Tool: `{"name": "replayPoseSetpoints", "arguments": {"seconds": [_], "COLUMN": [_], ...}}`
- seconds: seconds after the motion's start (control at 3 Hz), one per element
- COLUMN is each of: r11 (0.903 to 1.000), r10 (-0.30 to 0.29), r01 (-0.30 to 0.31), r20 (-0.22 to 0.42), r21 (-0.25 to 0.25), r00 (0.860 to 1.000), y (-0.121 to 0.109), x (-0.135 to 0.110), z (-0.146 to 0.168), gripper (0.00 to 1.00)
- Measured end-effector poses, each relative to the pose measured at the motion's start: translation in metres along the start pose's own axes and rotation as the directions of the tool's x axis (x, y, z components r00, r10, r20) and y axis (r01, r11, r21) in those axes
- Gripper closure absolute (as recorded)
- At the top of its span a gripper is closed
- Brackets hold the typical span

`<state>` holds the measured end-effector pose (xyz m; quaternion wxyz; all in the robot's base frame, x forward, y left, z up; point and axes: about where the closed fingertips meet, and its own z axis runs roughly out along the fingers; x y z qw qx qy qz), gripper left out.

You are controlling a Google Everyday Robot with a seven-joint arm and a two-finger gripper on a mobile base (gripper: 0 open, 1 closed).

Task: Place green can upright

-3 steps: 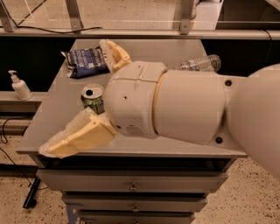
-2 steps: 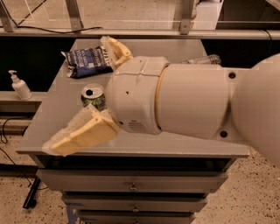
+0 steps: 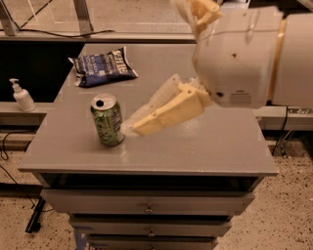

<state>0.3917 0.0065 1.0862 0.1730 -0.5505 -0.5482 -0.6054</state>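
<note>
The green can [image 3: 107, 120] stands upright on the grey cabinet top [image 3: 195, 146], near its front left, with its silver top and opening facing up. My gripper [image 3: 161, 66] is open and empty, to the right of the can and apart from it. One cream finger [image 3: 166, 110] points down-left, its tip a short way from the can. The other finger [image 3: 198, 12] sticks up at the top edge of the view. The bulky white arm fills the upper right.
A dark blue chip bag [image 3: 102, 66] lies at the back left of the cabinet top. A white pump bottle [image 3: 22, 96] stands on a lower ledge at the left. Drawers [image 3: 146, 205] run below the front edge. The arm hides the back right.
The gripper has drawn back up and to the right, off the can. The can now stands free and in full view. The view has not shifted.
</note>
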Motion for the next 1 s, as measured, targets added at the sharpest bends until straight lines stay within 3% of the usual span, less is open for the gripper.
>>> {"name": "replayPoseSetpoints", "arguments": {"seconds": [0.33, 0.67, 1.0], "r11": [0.9951, 0.9777, 0.9786], "r10": [-0.069, -0.115, -0.098], "r01": [0.071, 0.130, 0.114], "r20": [0.036, 0.100, 0.098], "r21": [-0.069, -0.165, -0.171], "r00": [0.997, 0.988, 0.990], "y": [0.040, 0.069, 0.070], "x": [0.005, 0.006, 0.013], "z": [-0.066, -0.113, -0.112], "gripper": [0.00, 0.00, 0.00]}}
